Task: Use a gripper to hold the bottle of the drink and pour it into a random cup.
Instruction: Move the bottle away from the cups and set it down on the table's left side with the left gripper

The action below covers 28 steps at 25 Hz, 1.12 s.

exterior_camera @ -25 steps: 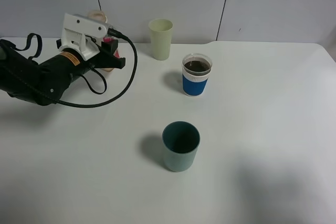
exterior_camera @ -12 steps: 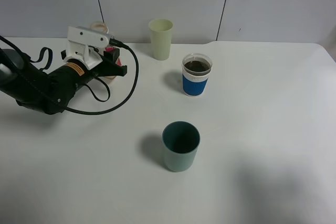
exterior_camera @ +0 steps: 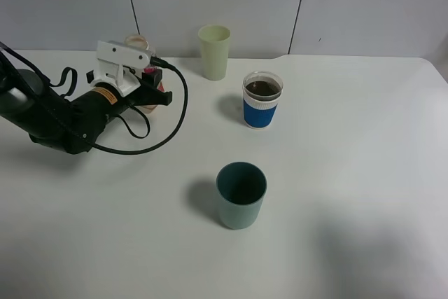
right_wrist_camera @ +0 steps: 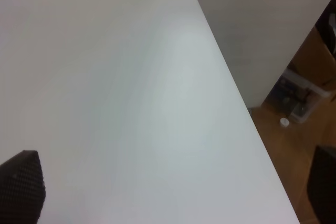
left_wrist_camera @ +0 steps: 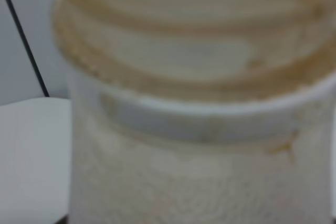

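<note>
- Progress: the left gripper (exterior_camera: 143,82) has its jaws closed on the bottle (exterior_camera: 140,68) at the back left of the worktop (exterior_camera: 364,173).
- In the left wrist view the bottle's ribbed neck (left_wrist_camera: 194,77) fills the frame, blurred and very close.
- The bottle looks upright and low; whether it is lifted off the worktop cannot be told.
- The blue cup (exterior_camera: 262,100) holds dark liquid, so a pour may already be done; if not, carrying and tipping are left.
- The right gripper (right_wrist_camera: 21,184) is only partly in view; its jaws are open.
- Count: one bottle, three cups — blue cup, green tumbler (exterior_camera: 213,52), teal cup (exterior_camera: 241,195).
</note>
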Motion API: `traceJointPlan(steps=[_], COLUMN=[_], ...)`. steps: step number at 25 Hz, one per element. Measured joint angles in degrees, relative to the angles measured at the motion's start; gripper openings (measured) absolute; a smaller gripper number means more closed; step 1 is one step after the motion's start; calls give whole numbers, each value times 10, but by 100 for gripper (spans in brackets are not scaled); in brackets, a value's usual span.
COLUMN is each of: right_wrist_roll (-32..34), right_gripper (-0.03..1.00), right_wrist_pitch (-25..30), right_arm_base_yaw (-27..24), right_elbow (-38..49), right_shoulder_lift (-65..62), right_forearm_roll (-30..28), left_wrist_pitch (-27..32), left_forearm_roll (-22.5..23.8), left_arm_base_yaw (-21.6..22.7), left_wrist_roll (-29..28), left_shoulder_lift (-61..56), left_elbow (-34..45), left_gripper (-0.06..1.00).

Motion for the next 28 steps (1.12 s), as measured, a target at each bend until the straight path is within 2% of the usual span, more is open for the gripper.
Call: traceJointPlan(steps=[5,10,28], right_wrist_roll=[0,0,0], right_gripper=[100,100,100], right_wrist_pitch=[0,0,0], right_arm_base_yaw=[0,0,0], right_elbow=[0,0,0], right_shoulder_lift=[0,0,0], right_forearm_roll=[0,0,0], left_wrist_pitch=[16,60,66], left_forearm_roll=[10,16,26], left_arm_base_yaw=[0,0,0], left_wrist_roll=[0,0,-2], left_shoulder_lift=[2,15,27], left_elbow=[-14,-31,-46], left_gripper=[34,34,34])
